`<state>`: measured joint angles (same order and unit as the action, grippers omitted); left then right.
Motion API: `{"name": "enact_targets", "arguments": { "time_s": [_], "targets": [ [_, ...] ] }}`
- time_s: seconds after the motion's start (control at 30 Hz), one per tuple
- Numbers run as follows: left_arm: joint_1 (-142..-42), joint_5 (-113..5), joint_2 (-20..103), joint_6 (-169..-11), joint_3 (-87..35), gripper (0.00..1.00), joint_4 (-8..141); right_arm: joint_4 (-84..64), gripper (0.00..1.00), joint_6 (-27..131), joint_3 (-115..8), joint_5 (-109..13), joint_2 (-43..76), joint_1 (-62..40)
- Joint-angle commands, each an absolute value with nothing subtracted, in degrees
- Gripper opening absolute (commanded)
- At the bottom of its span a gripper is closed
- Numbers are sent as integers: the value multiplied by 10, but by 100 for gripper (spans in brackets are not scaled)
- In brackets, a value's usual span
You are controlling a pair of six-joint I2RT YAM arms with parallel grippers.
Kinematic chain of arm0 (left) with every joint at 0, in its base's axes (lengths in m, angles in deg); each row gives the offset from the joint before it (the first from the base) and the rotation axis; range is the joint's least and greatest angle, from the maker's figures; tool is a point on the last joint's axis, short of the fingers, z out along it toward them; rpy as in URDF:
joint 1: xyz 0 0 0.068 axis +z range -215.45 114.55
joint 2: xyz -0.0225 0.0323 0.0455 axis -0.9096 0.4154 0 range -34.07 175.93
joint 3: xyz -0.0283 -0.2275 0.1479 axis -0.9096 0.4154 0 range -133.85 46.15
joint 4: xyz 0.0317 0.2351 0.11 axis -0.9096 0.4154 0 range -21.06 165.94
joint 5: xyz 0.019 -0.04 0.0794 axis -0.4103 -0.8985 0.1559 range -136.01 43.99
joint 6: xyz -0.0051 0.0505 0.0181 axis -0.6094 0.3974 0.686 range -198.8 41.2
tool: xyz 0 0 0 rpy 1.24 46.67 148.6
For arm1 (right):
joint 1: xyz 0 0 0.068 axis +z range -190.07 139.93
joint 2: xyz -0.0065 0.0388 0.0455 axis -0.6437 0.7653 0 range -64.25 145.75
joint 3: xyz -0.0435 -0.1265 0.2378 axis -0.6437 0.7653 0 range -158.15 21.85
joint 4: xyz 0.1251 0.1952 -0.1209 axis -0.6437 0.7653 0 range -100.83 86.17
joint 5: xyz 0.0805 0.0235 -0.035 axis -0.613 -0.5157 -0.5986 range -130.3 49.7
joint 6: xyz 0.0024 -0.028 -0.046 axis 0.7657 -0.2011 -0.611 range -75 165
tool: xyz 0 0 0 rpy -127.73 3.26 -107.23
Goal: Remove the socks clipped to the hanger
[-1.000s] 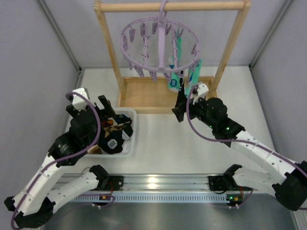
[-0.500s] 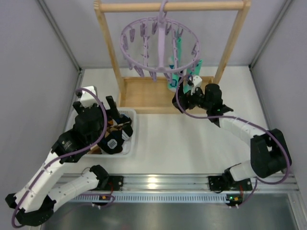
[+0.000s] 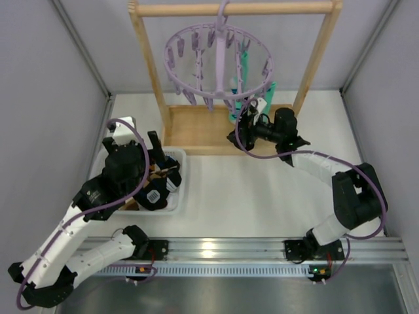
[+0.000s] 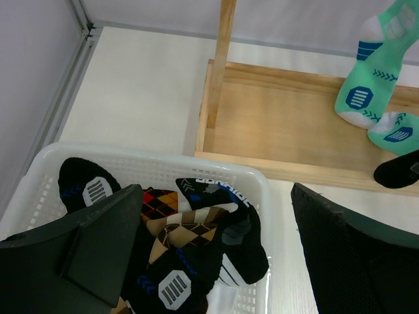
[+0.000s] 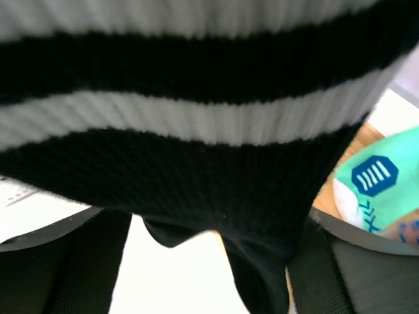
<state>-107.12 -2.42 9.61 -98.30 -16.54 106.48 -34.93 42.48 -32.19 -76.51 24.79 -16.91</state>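
Right gripper (image 5: pixel 209 252), spread wide, straddles a black white-striped sock (image 5: pixel 196 150) under the lavender hanger (image 3: pixel 219 59) at upper centre, 2 mint socks (image 4: pixel 366 78) hang clipped too, and the left gripper (image 4: pixel 215 203) gapes over a basket (image 4: pixel 39 190) holding several socks (image 4: pixel 196 242), so the task seems partly done.

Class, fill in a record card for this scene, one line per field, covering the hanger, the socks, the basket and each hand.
Hanger: lavender ring, hooked over the wooden rack
Clipped on it: mint socks
Basket: white, holding black and argyle socks
Left hand: open, above the basket
Right hand: open, fingers either side of a black-and-white striped sock
Striped sock's clip: out of view
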Motion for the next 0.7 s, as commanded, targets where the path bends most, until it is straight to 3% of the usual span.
{"name": "enact_targets", "arguments": {
  "time_s": [0.0, 0.03, 0.17, 0.2, 0.23, 0.33, 0.4, 0.43, 0.67],
  "targets": [
    [-1070, -30, 101, -977, -187, 98, 1057, -401, 80, 428, -348, -791, 257, -156],
    [-1070, -33, 103, -977, -187, 98, 1056, -412, 76, 432, -346, -791, 257, -155],
    [-1070, -40, 102, -980, -191, 98, 1056, -492, 42, 479, -300, -792, 245, -156],
    [-1071, -42, 103, -981, -194, 98, 1057, -506, 40, 497, -285, -788, 243, -156],
    [-1071, -50, 103, -986, -200, 98, 1056, -514, 27, 505, -279, -786, 240, -155],
    [-1070, -70, 105, -998, -220, 98, 1056, -542, 10, 532, -256, -768, 226, -146],
    [-1070, -88, 108, -1008, -234, 98, 1057, -550, 8, 534, -241, -737, 207, -129],
    [-1070, -94, 112, -1019, -250, 98, 1057, -549, 1, 534, -237, -720, 200, -122],
    [-1071, -197, 213, -1045, -369, 98, 1057, -506, 0, 501, -224, -474, 137, 14]
  ]
}}
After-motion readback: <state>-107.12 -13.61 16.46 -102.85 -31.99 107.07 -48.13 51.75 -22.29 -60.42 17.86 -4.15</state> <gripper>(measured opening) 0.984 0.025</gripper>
